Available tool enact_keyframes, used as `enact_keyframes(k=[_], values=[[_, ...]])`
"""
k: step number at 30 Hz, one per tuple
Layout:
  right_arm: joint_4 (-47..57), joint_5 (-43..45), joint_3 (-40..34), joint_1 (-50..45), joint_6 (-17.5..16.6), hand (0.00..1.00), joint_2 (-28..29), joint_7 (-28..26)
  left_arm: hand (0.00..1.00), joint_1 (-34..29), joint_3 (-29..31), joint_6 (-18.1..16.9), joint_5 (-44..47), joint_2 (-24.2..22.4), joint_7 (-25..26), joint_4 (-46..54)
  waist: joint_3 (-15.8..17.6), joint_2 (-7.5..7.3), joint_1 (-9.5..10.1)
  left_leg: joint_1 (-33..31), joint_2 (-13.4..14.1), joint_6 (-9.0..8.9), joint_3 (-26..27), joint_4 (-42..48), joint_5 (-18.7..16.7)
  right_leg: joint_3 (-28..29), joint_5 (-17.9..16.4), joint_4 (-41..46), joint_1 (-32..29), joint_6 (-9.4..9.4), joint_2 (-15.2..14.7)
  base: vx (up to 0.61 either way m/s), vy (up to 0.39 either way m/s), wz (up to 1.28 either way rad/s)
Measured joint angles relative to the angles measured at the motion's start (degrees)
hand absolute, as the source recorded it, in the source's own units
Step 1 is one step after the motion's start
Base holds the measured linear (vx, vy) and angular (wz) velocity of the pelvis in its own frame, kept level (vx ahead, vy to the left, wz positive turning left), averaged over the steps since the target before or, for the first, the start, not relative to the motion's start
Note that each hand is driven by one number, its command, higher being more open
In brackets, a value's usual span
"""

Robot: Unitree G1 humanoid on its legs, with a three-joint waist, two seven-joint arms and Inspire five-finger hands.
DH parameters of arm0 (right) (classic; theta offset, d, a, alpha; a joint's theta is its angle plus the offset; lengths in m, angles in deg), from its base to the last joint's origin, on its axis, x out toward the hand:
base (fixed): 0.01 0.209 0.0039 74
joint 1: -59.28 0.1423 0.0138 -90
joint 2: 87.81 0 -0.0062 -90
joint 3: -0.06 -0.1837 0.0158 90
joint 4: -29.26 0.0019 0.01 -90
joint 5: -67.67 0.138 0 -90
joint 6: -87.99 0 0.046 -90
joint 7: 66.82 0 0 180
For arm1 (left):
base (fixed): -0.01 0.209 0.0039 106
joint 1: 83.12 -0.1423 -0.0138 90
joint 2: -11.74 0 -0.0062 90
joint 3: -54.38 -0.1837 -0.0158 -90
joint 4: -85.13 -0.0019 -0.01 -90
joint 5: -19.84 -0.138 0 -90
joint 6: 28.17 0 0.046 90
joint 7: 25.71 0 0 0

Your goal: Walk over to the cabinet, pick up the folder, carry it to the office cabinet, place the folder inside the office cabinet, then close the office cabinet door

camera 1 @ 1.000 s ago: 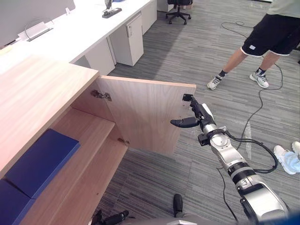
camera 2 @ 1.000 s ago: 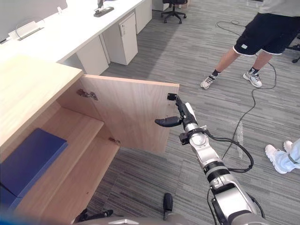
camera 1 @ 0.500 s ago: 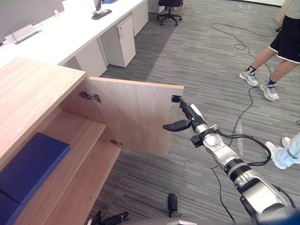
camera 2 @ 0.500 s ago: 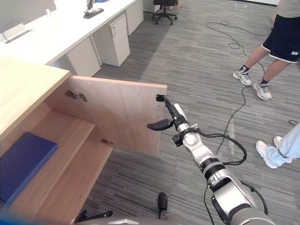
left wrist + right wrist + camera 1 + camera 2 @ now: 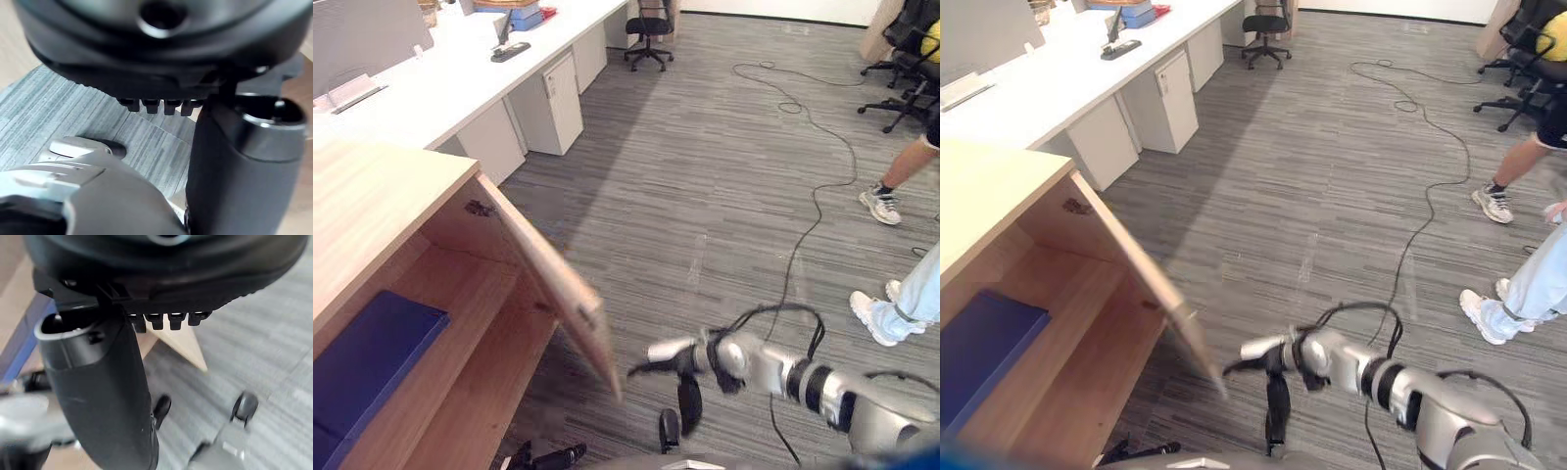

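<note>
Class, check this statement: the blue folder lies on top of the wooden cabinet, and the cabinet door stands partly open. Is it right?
No. The blue folder lies on a shelf inside the wooden cabinet, beneath its top, as the left eye view shows. The cabinet door does stand partly open.

Pretty bright, even office light from overhead, no hard shadows. There's just a soft darker band on the floor (image 5: 724,166) alongside the white worktop (image 5: 421,78), which is nearly blown out. Inside the cabinet (image 5: 460,323) it's a bit dimmer. The cabinet door (image 5: 570,294) and right hand (image 5: 668,351) are smeared with motion blur. In its wrist view the left hand (image 5: 161,49) is a dark out-of-focus blob with some sheen.
</note>
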Motion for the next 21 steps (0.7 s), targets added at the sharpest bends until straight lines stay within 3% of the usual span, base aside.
enact_keyframes(k=[9,12,19,21], values=[[2.3,0.0,-3.0,-1.7,0.1,1.00,-2.9,-3.5,1.00,-1.4,-1.5,-0.1,0.7,0.0,-1.8,2.4,0.5,0.36,-0.11,1.4,-0.9,-0.33,3.8,-0.7,-0.5,3.9,1.0,0.2,-0.9,0.72,-0.2,0.07,0.048,-0.21],[2.3,-0.5,-7.0,-2.8,0.4,1.00,-2.7,-3.6,1.00,-2.0,-3.3,-0.1,2.5,0.0,-2.8,3.8,1.5,0.43,0.11,2.1,-1.2,-0.38,4.5,-0.9,-0.6,4.6,1.0,0.2,-0.5,0.74,-0.2,0.06,0.047,-0.09],[-6.7,-4.8,-18.5,-9.1,2.1,1.00,5.4,0.5,1.00,-2.4,-8.3,-0.2,6.6,-0.1,-5.0,4.4,2.8,2.16,0.28,2.9,-1.7,-0.05,2.8,-0.5,-1.2,3.0,0.1,0.0,1.3,1.42,-1.3,0.03,0.045,0.13],[-11.7,-6.4,-23.6,-11.5,3.9,1.00,9.3,2.8,1.00,-2.4,-12.2,-0.2,9.5,0.2,-5.6,4.8,3.3,3.39,0.24,2.4,-2.1,-0.03,-1.3,0.5,-1.3,-0.6,-1.0,0.2,3.3,1.87,-2.6,0.01,0.032,0.81]])
